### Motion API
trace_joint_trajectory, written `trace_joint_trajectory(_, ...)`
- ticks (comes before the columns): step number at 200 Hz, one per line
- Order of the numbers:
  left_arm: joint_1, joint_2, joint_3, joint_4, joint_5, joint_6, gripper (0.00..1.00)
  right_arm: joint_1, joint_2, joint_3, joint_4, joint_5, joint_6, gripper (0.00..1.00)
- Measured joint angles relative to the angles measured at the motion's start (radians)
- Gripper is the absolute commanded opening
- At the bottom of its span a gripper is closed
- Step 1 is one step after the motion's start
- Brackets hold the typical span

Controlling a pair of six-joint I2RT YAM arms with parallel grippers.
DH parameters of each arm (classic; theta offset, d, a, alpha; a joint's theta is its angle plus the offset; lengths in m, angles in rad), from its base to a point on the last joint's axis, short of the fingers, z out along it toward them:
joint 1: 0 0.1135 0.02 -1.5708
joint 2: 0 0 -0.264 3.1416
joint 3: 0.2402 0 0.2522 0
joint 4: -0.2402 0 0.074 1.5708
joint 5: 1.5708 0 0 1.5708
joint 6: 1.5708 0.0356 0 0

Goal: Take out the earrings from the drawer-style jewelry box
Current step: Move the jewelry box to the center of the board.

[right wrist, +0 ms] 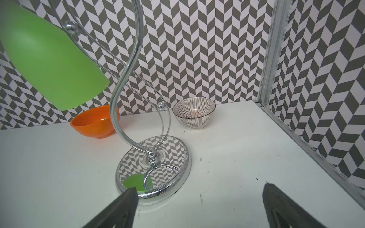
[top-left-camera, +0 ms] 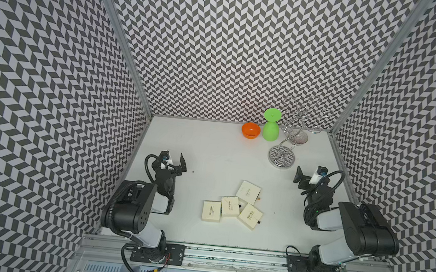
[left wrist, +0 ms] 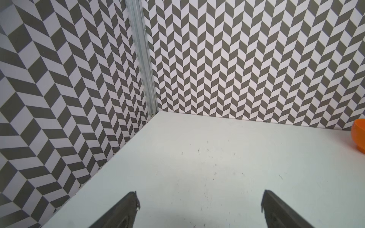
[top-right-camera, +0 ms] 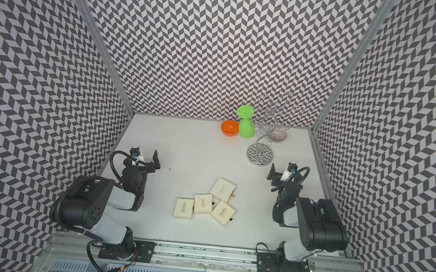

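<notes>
Jewelry boxes point(top-left-camera: 230, 206) clustered between left gripper point(left wrist: 199, 195) and right gripper point(right wrist: 199, 188), well apart; both released, empty.

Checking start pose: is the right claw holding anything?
No, the right claw has its jaws wide apart with nothing held between them.

Two matching robot arms, the left arm point(top-left-camera: 133, 210) and the right arm point(top-left-camera: 363, 232), are each built of bulky matte black joint housings joined by smooth pale grey-white shells. A ribbed black cable hose point(top-left-camera: 147, 166) loops beside each wrist. Each black base plate point(top-left-camera: 158, 252) shows silver screw heads, thicker black cable and thin red and yellow wires. A small white camera block point(top-left-camera: 168, 160) sits on each wrist. The left pincer point(left wrist: 199, 199) and right pincer point(right wrist: 199, 194) have dark grey, tapering, wedge-shaped fingers point(left wrist: 122, 213).
</notes>
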State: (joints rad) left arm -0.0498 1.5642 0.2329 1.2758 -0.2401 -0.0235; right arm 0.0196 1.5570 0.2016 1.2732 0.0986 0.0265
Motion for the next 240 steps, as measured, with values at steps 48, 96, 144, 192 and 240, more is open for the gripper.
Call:
trace_joint_trajectory(48, 0.0, 0.0, 0.0, 0.0, 0.0, 0.0, 1.0, 0.0, 0.0, 0.0, 0.0, -0.001, 0.0, 0.99)
trace_joint_trajectory(96, 0.0, 0.0, 0.0, 0.0, 0.0, 0.0, 1.0, 0.0, 0.0, 0.0, 0.0, -0.002, 0.0, 0.99)
trace_joint_trajectory(144, 0.0, 0.0, 0.0, 0.0, 0.0, 0.0, 1.0, 0.0, 0.0, 0.0, 0.0, -0.002, 0.0, 0.99)
trace_joint_trajectory(192, 0.0, 0.0, 0.0, 0.0, 0.0, 0.0, 1.0, 0.0, 0.0, 0.0, 0.0, -0.002, 0.0, 0.99)
trace_joint_trajectory(240, 0.0, 0.0, 0.0, 0.0, 0.0, 0.0, 1.0, -0.01, 0.0, 0.0, 0.008, -0.027, 0.001, 0.99)
